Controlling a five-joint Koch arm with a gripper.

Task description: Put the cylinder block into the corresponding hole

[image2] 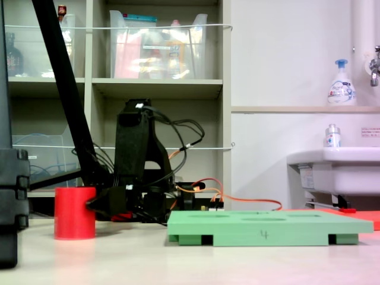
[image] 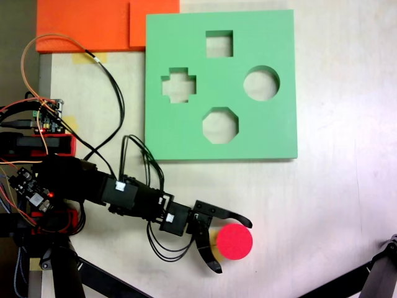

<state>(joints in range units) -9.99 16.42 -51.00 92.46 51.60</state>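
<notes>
Top-down fixed view, left to right: the arm (image: 124, 192) lies low across the table (image: 335, 205), and its claw (image: 234, 246) is spread wide, one finger above and one below the left edge of the red cylinder (image: 235, 241). The fingers flank the cylinder but do not appear to press it; it stands upright on the table, well apart from the green board (image: 186, 133). The round hole (image: 261, 83) sits near the board's right edge, with an octagonal hole (image: 219, 125) below and to its left.

Risks, as judged from this pose: the fingers cover only the near side of the cylinder, so closing now may squeeze it out forwards or tip it, since foam is light and the hold would be off-centre. During the carry, a slanted cylinder may catch on the hole's rim. The octagonal hole lies nearer the claw and looks similar in width, so a wrong placement is possible.

Side-on fixed view, left to right: the cylinder (image2: 75, 212) rests flat on the table with the claw meeting it on the upper half of its right side, and the board (image2: 270, 227) shows its thickness. This view gives heights, which the top-down view lacks; only the top-down view shows the finger spread and the hole shapes.
</notes>
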